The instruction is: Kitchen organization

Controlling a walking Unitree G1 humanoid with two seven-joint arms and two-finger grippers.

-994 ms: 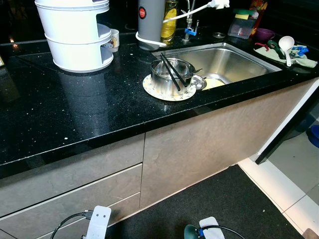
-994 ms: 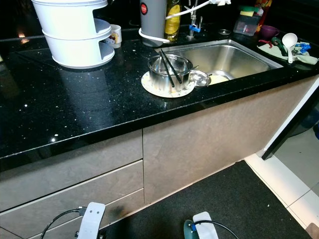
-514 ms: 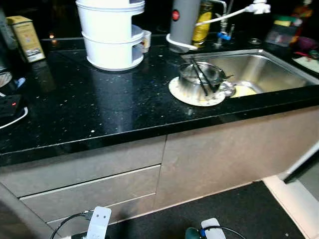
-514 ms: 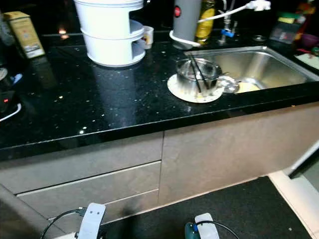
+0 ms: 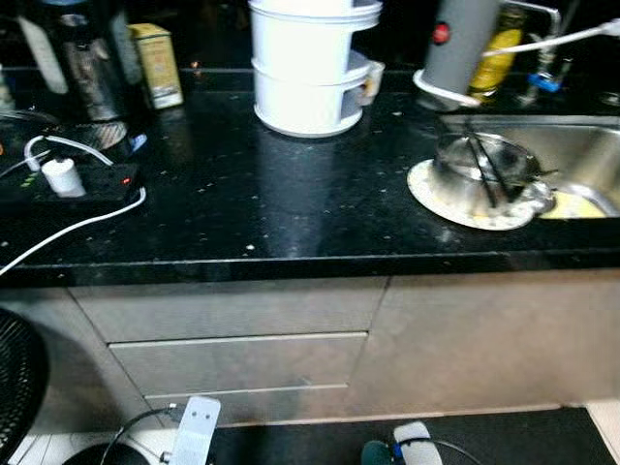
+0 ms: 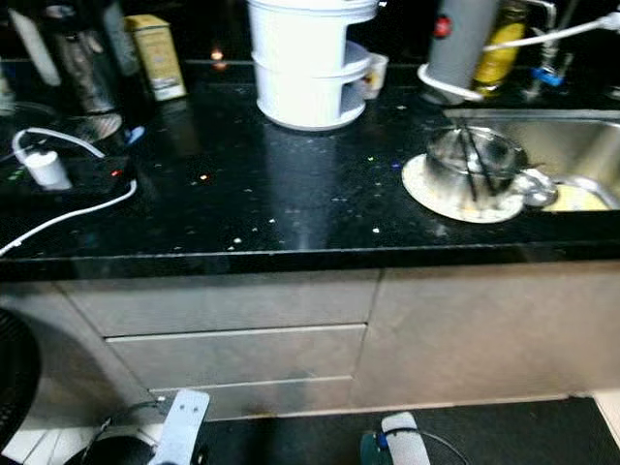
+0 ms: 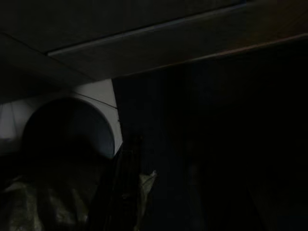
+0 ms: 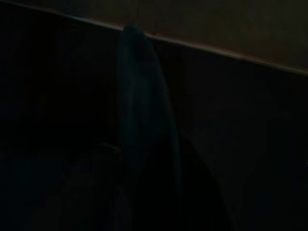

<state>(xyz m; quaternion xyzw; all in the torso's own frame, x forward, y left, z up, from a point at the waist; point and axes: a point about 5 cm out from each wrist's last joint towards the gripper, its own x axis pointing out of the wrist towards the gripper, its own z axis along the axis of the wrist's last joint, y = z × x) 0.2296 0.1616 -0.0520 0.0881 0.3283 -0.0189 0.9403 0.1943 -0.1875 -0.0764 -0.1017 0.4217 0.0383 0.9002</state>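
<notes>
Low before the cabinet drawers (image 5: 242, 351), both arms are moving sideways, and from the dark wrist views it cannot be told how the jaws stand. On the black surface (image 5: 242, 203), a steel bowl (image 5: 480, 165) with chopsticks (image 5: 482, 165) is seen on a plate (image 5: 463, 199) beside the sink (image 6: 572, 145). The plate could be knocked off by a hasty reach; the fan (image 5: 15, 387) is better seen in the left eye view.

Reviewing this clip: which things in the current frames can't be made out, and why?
- Steel sink, left eye view: its right part is cut off by the frame edge.
- Black chopsticks in the round steel bowl: the bowl's contents are blurred.
- Yellow carton, right eye view: its print is too small to read.
- Left wrist and right wrist views: too dark to tell either hand's state.
</notes>
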